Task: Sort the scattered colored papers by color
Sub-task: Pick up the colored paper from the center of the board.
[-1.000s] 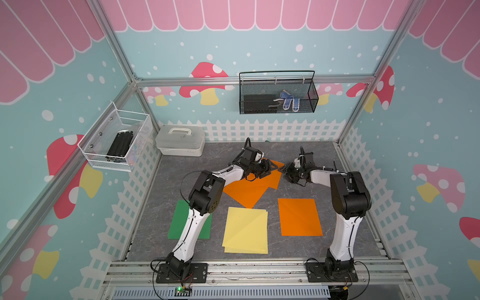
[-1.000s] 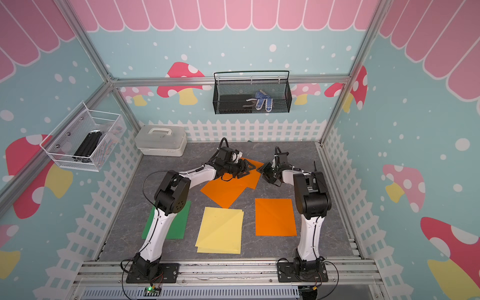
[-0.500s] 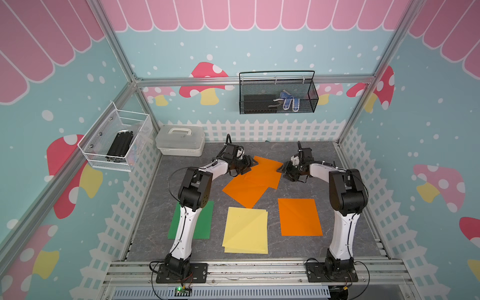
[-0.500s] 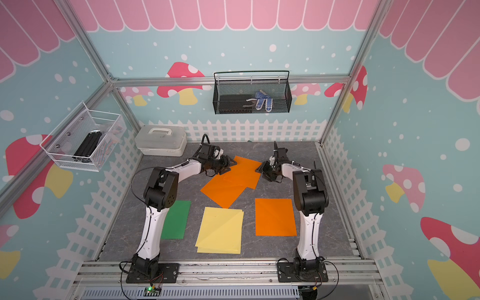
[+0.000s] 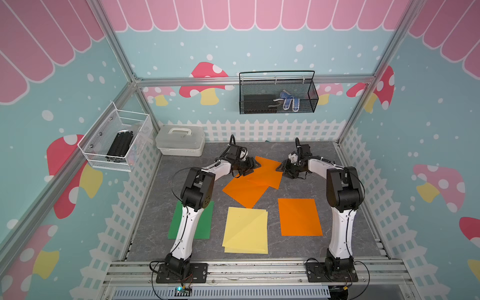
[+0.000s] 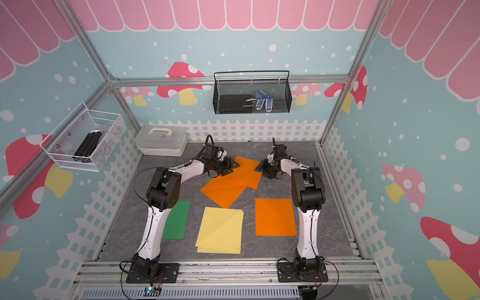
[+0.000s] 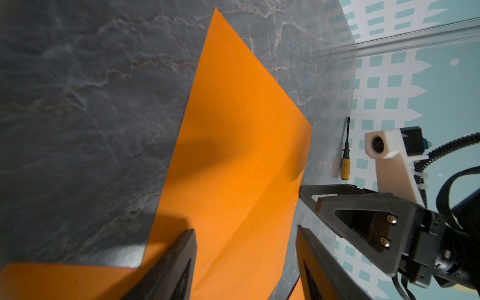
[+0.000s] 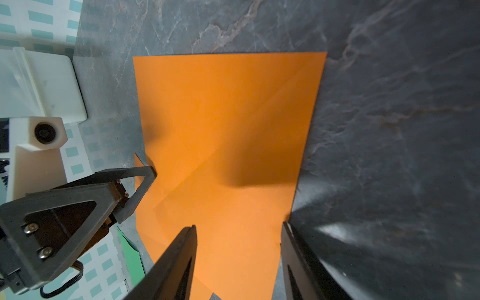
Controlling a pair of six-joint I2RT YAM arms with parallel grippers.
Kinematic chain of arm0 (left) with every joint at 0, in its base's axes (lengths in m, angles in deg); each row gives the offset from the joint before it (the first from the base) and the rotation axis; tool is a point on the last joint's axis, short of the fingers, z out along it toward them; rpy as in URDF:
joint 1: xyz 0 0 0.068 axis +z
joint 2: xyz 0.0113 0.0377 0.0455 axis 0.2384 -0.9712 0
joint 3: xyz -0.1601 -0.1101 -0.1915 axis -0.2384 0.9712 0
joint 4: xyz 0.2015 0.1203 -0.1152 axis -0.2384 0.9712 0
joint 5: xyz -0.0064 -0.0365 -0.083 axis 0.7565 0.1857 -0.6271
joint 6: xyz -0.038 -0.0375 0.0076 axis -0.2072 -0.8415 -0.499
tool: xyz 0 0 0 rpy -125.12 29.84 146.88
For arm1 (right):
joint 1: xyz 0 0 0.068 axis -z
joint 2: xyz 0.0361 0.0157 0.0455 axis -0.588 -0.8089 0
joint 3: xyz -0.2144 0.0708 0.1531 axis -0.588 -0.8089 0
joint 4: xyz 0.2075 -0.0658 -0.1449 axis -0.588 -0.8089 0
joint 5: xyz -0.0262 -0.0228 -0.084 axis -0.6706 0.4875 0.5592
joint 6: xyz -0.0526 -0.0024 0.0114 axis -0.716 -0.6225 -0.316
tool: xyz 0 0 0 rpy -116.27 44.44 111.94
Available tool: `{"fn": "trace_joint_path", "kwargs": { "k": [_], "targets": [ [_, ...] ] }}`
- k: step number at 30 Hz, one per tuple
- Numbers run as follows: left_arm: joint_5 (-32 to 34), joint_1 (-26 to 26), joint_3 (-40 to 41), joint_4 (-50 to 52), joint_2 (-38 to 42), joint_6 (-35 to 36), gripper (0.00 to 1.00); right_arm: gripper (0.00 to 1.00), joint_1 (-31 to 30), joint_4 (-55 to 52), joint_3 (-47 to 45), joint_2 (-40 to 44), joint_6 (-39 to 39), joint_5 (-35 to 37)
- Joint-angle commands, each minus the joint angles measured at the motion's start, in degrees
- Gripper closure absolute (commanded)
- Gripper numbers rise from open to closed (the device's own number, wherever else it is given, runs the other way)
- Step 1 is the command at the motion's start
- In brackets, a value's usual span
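Observation:
Two bright orange papers overlap at the back middle, one behind [image 5: 268, 170] and one in front [image 5: 244, 192]. A third orange paper [image 5: 300, 217] lies alone at front right. Two pale yellow papers [image 5: 245, 230] are stacked at front centre. My left arm partly covers a dark green paper [image 5: 205, 220]. My left gripper [image 5: 255, 165] is open at the back orange sheet's left corner, and the sheet [image 7: 233, 130] runs between its fingers. My right gripper [image 5: 281, 167] is open at that sheet's right edge, over the paper [image 8: 228, 117].
A white lidded box [image 5: 180, 140] stands at back left. A yellow-handled screwdriver [image 7: 345, 161] lies by the right fence. A bit of green paper [image 8: 131, 257] shows by the back fence. A black wire basket [image 5: 278, 93] and a white one [image 5: 117, 141] hang on the walls.
My left gripper drew back to the left, to the back orange sheet's corner. My right gripper stayed at the sheet's edge. That sheet lies flatter than a second ago.

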State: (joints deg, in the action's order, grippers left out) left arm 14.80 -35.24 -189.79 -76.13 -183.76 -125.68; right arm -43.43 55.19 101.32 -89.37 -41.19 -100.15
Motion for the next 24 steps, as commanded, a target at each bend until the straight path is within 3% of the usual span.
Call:
{"fn": "trace_joint_path", "kwargs": {
  "k": [1, 15, 21, 24],
  "targets": [
    [1.34, -0.72, 0.24, 3.97, -3.32, 1.03, 0.35, 0.45, -0.03, 1.92, -3.79, -2.11, 1.14, -1.83],
    [0.64, -1.09, 0.41, 3.17, -4.06, 0.16, 0.35, 0.43, -1.00, 6.67, -3.37, -4.55, 5.31, -8.21],
    [0.05, -1.30, 3.26, -0.09, -2.67, -1.42, 0.36, 0.40, -0.95, 12.60, -3.30, -5.80, 12.41, -11.68],
    [0.28, -1.66, 5.09, -1.56, -1.32, -1.78, 0.36, 0.44, -1.10, 11.50, -1.69, -6.36, 13.05, -11.13]
  ]
}}
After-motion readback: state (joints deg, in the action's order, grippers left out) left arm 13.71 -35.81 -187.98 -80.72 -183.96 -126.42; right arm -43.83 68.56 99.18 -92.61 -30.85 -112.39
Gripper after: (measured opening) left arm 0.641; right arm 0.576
